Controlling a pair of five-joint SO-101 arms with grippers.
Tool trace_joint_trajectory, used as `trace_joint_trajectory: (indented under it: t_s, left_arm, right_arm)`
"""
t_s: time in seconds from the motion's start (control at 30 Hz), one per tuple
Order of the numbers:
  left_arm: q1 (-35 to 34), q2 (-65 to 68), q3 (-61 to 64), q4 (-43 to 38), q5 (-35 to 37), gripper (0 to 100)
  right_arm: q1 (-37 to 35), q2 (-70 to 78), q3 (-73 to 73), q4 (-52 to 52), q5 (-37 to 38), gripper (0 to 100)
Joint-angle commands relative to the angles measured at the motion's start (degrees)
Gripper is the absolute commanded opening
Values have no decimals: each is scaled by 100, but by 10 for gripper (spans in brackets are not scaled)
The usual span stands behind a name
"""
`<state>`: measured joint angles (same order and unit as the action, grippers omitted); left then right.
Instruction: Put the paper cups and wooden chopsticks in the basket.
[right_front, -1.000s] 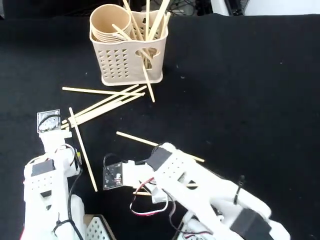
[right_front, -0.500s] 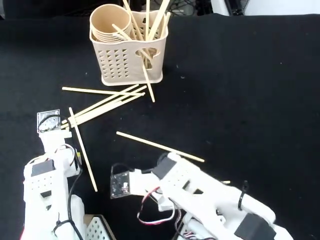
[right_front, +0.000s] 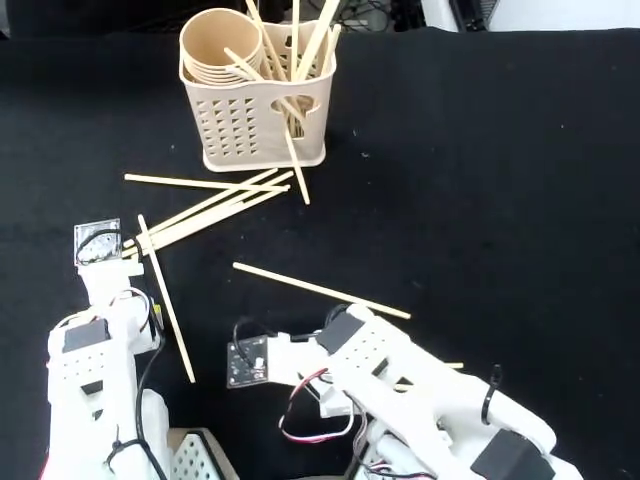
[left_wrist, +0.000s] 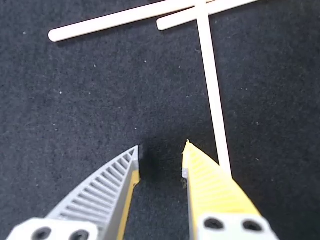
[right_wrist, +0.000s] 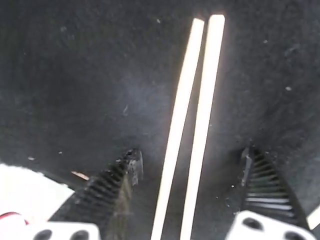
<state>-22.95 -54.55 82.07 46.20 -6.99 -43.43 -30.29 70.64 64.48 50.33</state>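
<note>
Black cloth (right_front: 480, 180), lower centre: my right gripper (right_wrist: 187, 157) gapes wide astride two pale wooden chopsticks (right_wrist: 205, 100), gripping neither; left gripper (left_wrist: 161, 150) narrowly parted, empty.

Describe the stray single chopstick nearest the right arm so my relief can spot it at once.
Start at the beige basket on the far side and come toward the arms, past the fan of chopsticks at its foot. The single chopstick lies slanted on the black table just ahead of the right arm, touching no other stick.
</note>
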Motion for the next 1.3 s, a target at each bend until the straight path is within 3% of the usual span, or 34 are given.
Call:
trace_joint_trajectory:
  t_s: [0.0, 0.17, 0.4, 0.63, 0.83, 1.27]
  left_arm:
    - [48, -105, -22, -97, -35, 155]
    - [48, -105, -22, -97, -35, 155]
    - [48, -105, -22, -97, -35, 155]
    - [48, -105, -22, -97, -35, 155]
    - [48, -105, -22, -97, -35, 155]
    - [48, -105, -22, -97, -35, 155]
  right_arm:
    - [396, -48, -163, -132, 255, 326]
    - [826, -57, -664, 308, 501, 319]
    - [1424, -22, -884, 167, 853, 321]
    - [1143, -57, -910, 1116, 826, 322]
    - [782, -57, -892, 1248, 589, 325]
    - [738, -13, 13, -70, 607, 347]
